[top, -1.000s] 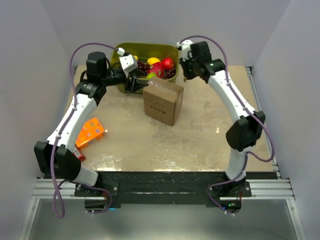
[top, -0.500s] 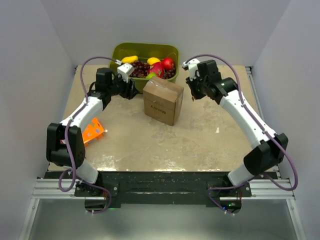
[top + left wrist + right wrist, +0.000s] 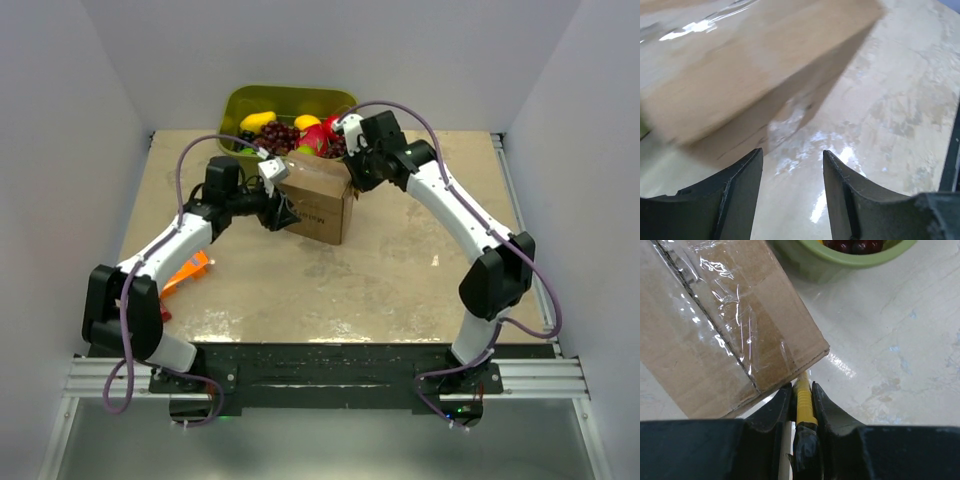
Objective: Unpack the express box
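Tool (image 3: pixel 804 402), yellow, pinched in right claw (image 3: pixel 801 388), tip at express box (image 3: pixel 715 330) corner; left claw (image 3: pixel 791 155) half-open, empty.

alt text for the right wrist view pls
The right gripper is shut on a slim yellow tool whose tip meets an edge of the tape-sealed express box. Behind them, a green bin of dark red fruit stands on the beige table.
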### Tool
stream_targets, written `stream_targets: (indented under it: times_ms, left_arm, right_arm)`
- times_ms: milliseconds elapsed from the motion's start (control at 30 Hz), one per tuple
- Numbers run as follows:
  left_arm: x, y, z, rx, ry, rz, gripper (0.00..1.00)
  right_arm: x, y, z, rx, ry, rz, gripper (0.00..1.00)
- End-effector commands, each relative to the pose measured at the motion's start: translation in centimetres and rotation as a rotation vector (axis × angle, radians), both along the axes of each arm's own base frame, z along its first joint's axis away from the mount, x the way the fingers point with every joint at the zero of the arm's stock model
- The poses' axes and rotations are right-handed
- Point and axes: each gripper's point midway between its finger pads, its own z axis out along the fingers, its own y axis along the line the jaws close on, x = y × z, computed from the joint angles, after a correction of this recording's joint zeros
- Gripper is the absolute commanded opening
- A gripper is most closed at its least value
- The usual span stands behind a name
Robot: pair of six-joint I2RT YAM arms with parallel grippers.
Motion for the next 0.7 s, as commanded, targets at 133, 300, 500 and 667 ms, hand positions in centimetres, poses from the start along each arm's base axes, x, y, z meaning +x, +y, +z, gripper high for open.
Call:
stream_targets:
  times_ms: [133, 300, 500, 667]
  left_arm:
    - [-5.2, -1.6, 1.7, 0.063, -0.139, -0.24, 0.56]
    - [-0.7, 3.8, 10.4, 0.035, -0.382, 0.063, 0.54]
    - [8.4, 12.5, 13.3, 0.064, -0.433, 0.522, 0.56]
    - [11.1, 12.3, 6.7, 0.03, -0.211, 0.553, 0.56]
  right_arm:
    - [1.8, 3.5, 2.0, 0.074, -0.063, 0.057, 0.0]
    - [3.0, 3.8, 1.7, 0.063, -0.068, 0.045, 0.0]
    - [2.8, 3.7, 1.5, 0.065, -0.065, 0.039, 0.0]
    - [2.8, 3.4, 2.3, 0.068, -0.086, 0.034, 0.0]
